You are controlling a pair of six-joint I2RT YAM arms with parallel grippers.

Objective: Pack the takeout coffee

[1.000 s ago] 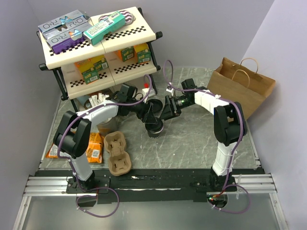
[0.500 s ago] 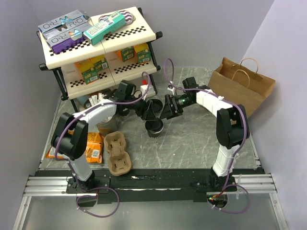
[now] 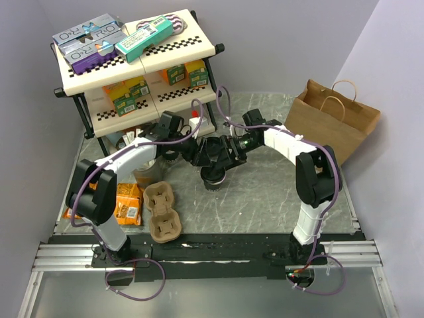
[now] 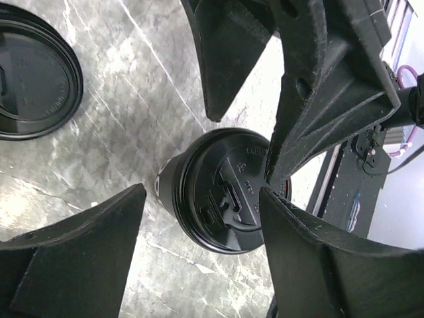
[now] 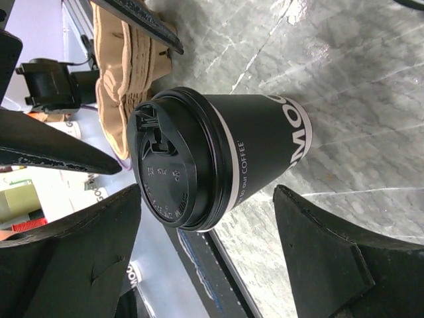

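Observation:
The coffee cup (image 3: 213,177) stands upright mid-table. In the wrist views its wall is black with a white band and white lettering, under a round black lid (image 4: 228,192) (image 5: 173,159). My left gripper (image 3: 199,158) is open above it, fingers apart on either side of the lid in the left wrist view (image 4: 202,199). My right gripper (image 3: 220,156) is open too and straddles the cup's upper part without touching it (image 5: 207,192). A tan cup (image 3: 144,175) stands further left, partly hidden by my left arm.
A brown pulp carrier (image 3: 162,211) lies near front left beside orange snack packets (image 3: 126,202). A second black lid (image 4: 33,73) sits just behind the cup. A shelf rack (image 3: 136,59) stands back left, a cup of white sticks (image 3: 136,138) below it. A paper bag (image 3: 334,116) stands at right.
My right gripper has moved left, closing in over the cup beside my left gripper. The left arm shifted slightly back. The cup has not moved.

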